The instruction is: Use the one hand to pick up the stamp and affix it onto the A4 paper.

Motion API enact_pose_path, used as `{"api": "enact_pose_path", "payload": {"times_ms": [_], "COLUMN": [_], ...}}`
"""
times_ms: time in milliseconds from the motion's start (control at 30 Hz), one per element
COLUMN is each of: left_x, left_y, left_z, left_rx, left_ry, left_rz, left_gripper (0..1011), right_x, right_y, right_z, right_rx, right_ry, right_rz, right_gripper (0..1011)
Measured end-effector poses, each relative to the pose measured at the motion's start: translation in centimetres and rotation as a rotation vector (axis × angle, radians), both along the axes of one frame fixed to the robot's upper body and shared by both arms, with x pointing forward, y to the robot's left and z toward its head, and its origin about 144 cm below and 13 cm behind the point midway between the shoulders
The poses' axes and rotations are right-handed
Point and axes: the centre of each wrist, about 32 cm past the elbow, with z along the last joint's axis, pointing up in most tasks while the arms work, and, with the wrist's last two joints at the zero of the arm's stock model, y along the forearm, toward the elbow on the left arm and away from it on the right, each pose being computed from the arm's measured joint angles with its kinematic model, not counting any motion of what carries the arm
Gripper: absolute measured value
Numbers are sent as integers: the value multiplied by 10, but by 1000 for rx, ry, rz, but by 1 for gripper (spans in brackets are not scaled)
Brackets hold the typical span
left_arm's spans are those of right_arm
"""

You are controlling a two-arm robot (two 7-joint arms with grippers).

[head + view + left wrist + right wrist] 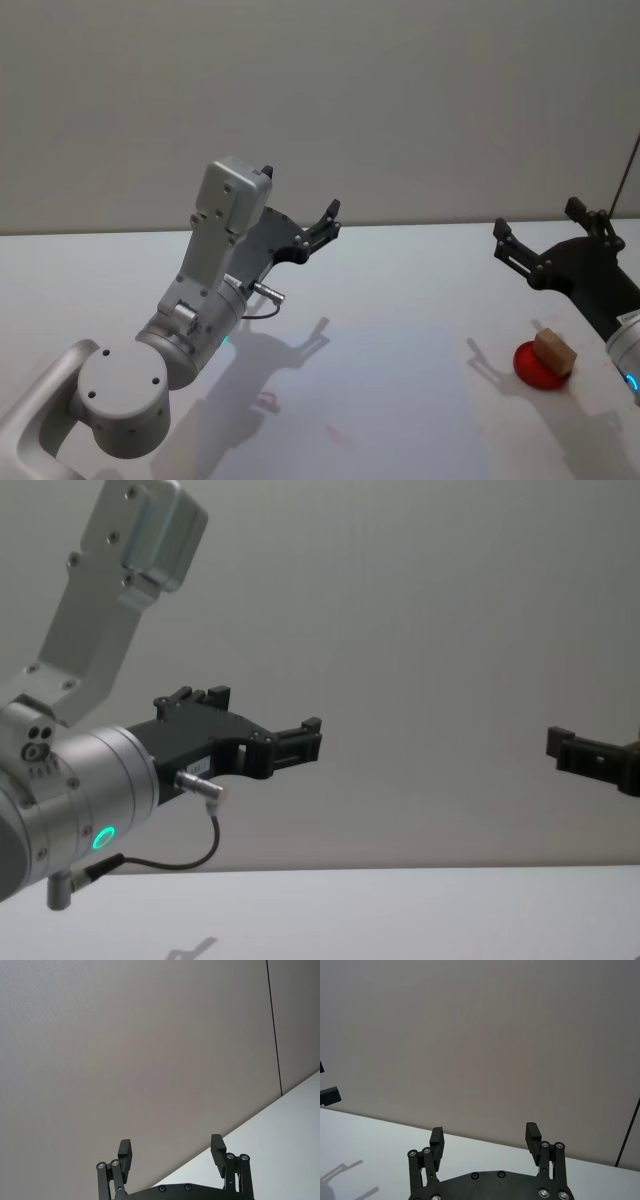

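Observation:
The stamp (pixel 547 358), a wooden block on a round red base, stands on the white table at the right. The hand, my black right gripper (pixel 537 220), hangs open in the air behind and above the stamp, apart from it. Its wrist view shows the two fingers (pixel 436 1138) wide apart with nothing between them, facing the grey wall. My left gripper (pixel 300 190) is raised at centre-left on its silver arm, open and empty, as the left wrist view (pixel 171 1152) also shows. I cannot tell the A4 paper apart from the white surface.
The white table (pixel 400 300) runs back to a plain grey wall. Two faint red marks (pixel 268 402) lie on the surface near the left arm's shadow. The left arm's silver elbow (pixel 120 395) fills the near left corner.

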Motion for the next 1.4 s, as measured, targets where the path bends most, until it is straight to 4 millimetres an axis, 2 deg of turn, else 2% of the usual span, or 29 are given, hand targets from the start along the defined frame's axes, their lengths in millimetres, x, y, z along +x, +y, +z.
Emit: {"api": "enact_pose_path", "payload": {"times_ms": [400, 967, 1400], "left_x": [0, 0, 0], "left_y": [0, 0, 0], "left_z": [0, 0, 0], "left_rx": [0, 0, 0], "left_ry": [0, 0, 0], "left_rz": [0, 0, 0], "left_gripper": [1001, 1001, 1001], "right_x": [1, -18, -23], "right_y": [-20, -63, -81], "right_z": [-1, -13, -23], "right_rx": [-14, -61, -93], "right_ry": [4, 91, 151], "right_rz": [39, 62, 47], "right_gripper": [1001, 1001, 1001]}}
